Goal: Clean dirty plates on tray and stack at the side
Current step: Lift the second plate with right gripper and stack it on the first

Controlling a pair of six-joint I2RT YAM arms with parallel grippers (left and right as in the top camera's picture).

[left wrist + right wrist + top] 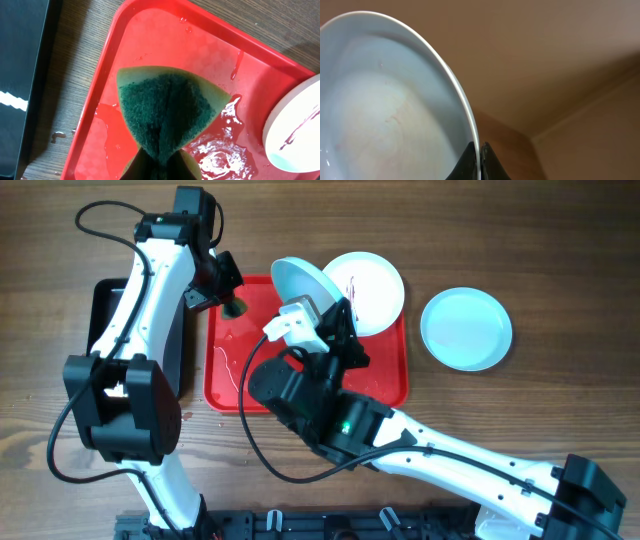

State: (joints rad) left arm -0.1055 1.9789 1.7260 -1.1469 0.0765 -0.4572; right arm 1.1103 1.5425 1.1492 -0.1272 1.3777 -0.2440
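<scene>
The right gripper (480,162) clamps the rim of the raised plate (303,283), a pale blue one held tilted on edge above the far end of the tray (385,385). In the right wrist view its inner face looks nearly clean, perhaps with a faint pinkish trace. The left gripper (237,305) pinches a green sponge (167,117), folded into a fan, over the tray's far left corner. Its fingertips are visible at the sponge's base in the left wrist view. Puddles (220,150) of water lie on the tray below the sponge. The white plate (368,290), streaked red, sits on the tray's far right corner and overhangs the rim. The side plate (466,328), pale blue, lies on the table (560,260) right of the tray, apart from it. A black tray (108,320) lies beside the tray's left edge.
</scene>
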